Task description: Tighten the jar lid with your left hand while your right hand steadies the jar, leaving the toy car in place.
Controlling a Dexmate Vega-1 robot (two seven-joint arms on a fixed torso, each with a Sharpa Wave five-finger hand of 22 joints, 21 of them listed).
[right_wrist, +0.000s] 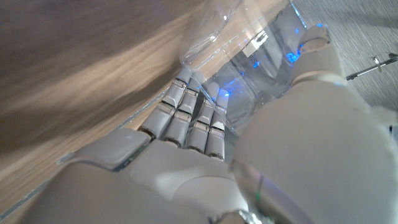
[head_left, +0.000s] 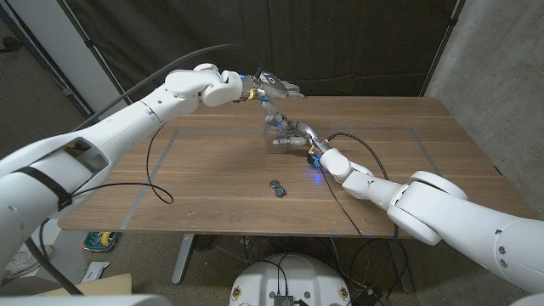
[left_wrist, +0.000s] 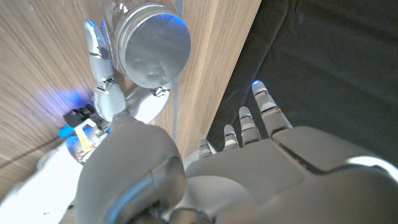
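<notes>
Jar [head_left: 280, 138] of clear glass or plastic stands just above the centre of the head view, on the wooden table [head_left: 212, 170], inside a pale taped rectangle [head_left: 170, 144] marked on the boards. Its metal lid [left_wrist: 152, 40] shows as a round silver disc in the upper left part of the left wrist view, screwed on top of the jar. The right hand [head_left: 304, 138] reaches in from the lower right of the head view and grips the jar from its right side, fingers wrapped round the clear wall; in the right wrist view those fingers [right_wrist: 186, 121] lie curled against the transparent body near the middle of the frame, lit with blue glints. The left hand [head_left: 274, 85] is raised above and slightly behind the jar, at the upper middle of the head view, apart from the lid and holding nothing, with its fingers [left_wrist: 264, 112] stretched out and a little spread over the table's far edge against the dark curtain [head_left: 340, 42]. The toy car [head_left: 277, 187], small and dark, sits on the table below the jar toward the lower middle of the head view, well apart from both hands. A black cable [head_left: 153, 174] loops across the left part of the tabletop
</notes>
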